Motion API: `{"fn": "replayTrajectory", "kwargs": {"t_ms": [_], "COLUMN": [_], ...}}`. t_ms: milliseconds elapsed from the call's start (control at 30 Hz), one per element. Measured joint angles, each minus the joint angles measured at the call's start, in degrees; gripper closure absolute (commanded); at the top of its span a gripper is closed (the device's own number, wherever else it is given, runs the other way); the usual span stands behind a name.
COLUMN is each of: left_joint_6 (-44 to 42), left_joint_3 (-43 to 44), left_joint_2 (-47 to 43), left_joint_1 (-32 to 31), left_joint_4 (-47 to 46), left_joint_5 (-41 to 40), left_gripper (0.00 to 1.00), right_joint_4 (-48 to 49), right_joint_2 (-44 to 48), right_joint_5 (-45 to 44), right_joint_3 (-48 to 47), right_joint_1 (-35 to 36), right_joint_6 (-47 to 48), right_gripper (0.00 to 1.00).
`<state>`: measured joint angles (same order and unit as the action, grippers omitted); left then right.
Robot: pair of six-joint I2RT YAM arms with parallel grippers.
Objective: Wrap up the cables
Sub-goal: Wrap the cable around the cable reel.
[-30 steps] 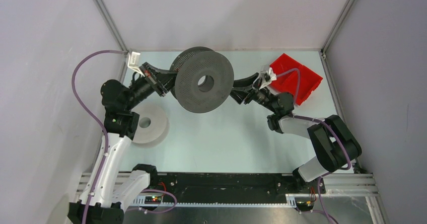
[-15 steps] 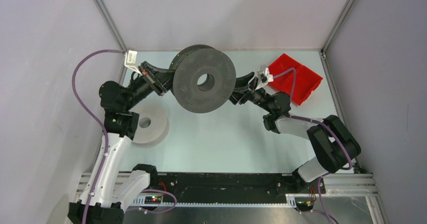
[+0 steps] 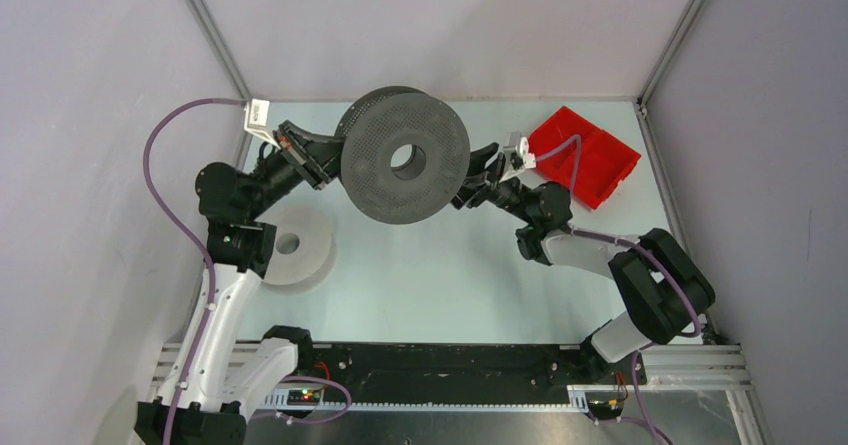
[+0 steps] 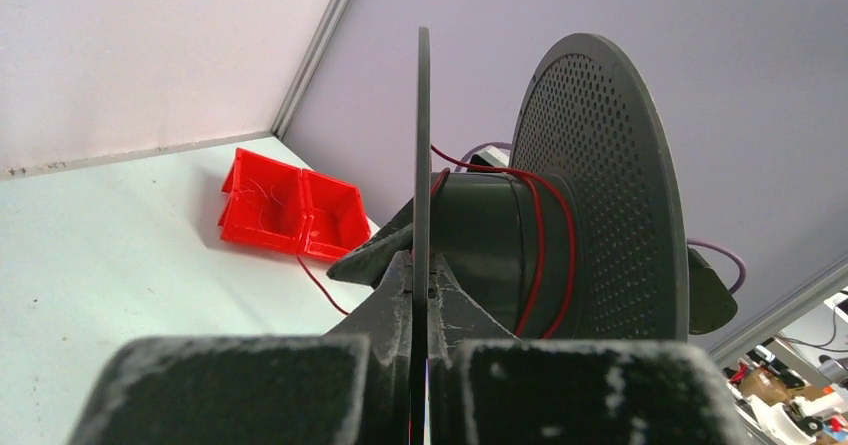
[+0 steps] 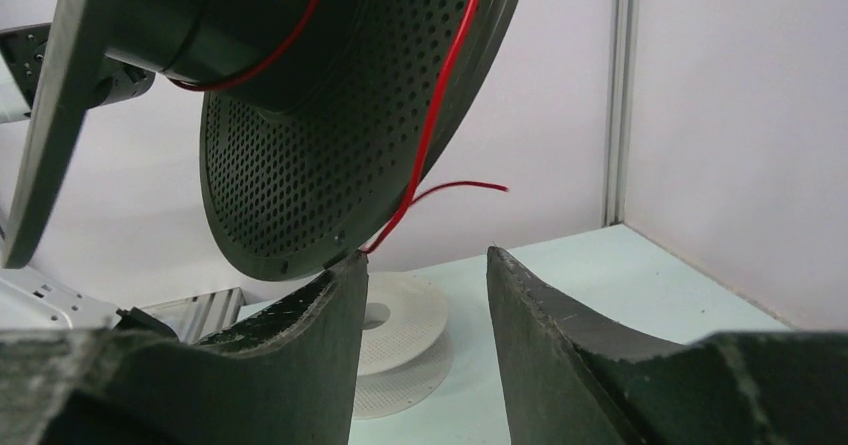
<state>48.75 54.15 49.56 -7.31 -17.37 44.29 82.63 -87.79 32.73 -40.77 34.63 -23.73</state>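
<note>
My left gripper (image 3: 330, 160) holds a dark grey perforated spool (image 3: 405, 160) up above the table. The gripper (image 4: 422, 265) is shut on the spool's near flange (image 4: 423, 145), which I see edge-on between its fingers. The cable here is a thin red strand (image 4: 540, 255) wound a few turns round the hub. One length sticks out in the air. My right gripper (image 3: 470, 185) stands open at the spool's right rim. In the right wrist view, the left fingertip of this gripper (image 5: 425, 260) meets the red cable (image 5: 430, 135) where it crosses the flange. A white spool (image 3: 290, 245) lies flat by the left arm.
A red two-part bin (image 3: 585, 155) sits at the back right corner, also seen as the red bin (image 4: 290, 210) in the left wrist view. Enclosure walls and metal posts close in the table on three sides. The white spool (image 5: 400, 315) lies beyond the right fingers.
My right gripper has moved left, closer to the dark spool's rim, with its jaws slightly wider. The left gripper has kept its grip, and the spool has shifted slightly.
</note>
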Motion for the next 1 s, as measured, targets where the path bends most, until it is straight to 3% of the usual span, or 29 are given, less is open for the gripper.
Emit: {"fn": "replayTrajectory", "kwargs": {"t_ms": [333,500,600,667,1000], "left_joint_6": [2.16,2.8,3.23,3.41,5.07], "left_joint_3": [-0.02,-0.07,-0.37,-0.9,-1.33], "left_joint_2": [0.02,0.04,0.04,0.04,0.9], "left_joint_1": [0.0,0.0,0.0,0.0,0.0], "left_joint_4": [-1.84,-2.1,-2.67,-3.1,-3.85], "left_joint_5": [-0.04,-0.15,-0.24,-0.35,-2.14], "left_gripper": [1.0,1.0,1.0,1.0,1.0], "right_joint_4": [0.0,0.0,0.07,0.2,0.46], "right_joint_2": [-0.98,-1.16,-1.16,-1.16,-0.07], "right_joint_5": [-2.29,-3.3,-4.31,-4.46,-0.04], "right_joint_3": [-1.33,-1.81,-2.08,-2.12,1.73], "right_joint_1": [2.19,3.02,3.43,3.5,0.31], "right_joint_6": [5.92,8.92,10.12,10.47,2.8], "right_gripper": [0.45,0.64,0.91,1.0,1.0]}}
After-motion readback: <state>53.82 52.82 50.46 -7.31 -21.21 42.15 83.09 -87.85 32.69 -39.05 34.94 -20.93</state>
